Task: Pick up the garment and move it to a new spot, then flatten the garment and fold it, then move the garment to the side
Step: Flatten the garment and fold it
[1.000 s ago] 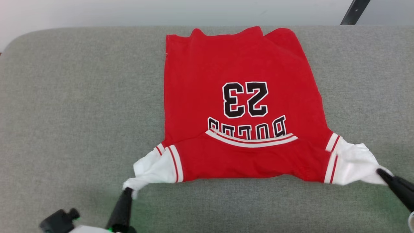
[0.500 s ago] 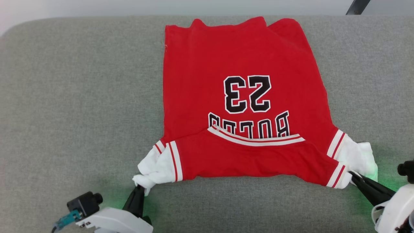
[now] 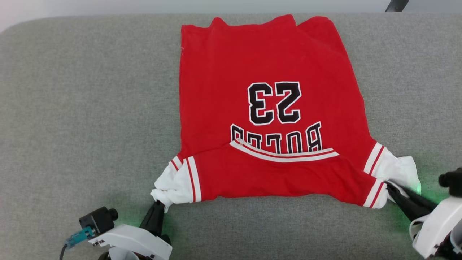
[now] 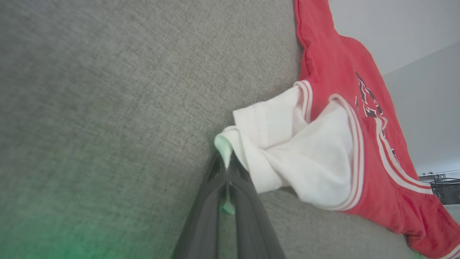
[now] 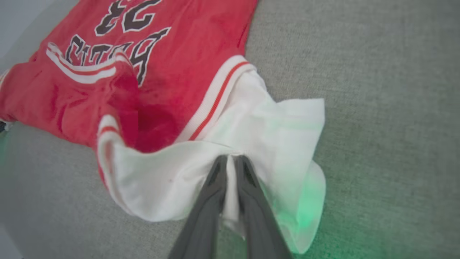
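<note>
The left closed tight and the right slightly open, the left gripper (image 3: pixel 157 204) and right gripper (image 3: pixel 389 185) are pinching the white sleeves of the garment (image 3: pixel 267 65) at lower left and right.

White forearm shells (image 3: pixel 133 240), dark tapered fingers (image 3: pixel 155 220), black wrist camera (image 3: pixel 98 221).

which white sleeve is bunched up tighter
The left sleeve, pinched by the left gripper: it is crumpled into a small wad, while the right sleeve fans out wider.

garment (image 3: pixel 267 108) on padded surface (image 3: pixel 72 108), left gripper (image 3: pixel 157 204) at near-left corner, right gripper (image 3: pixel 389 185) at near-right corner
</note>
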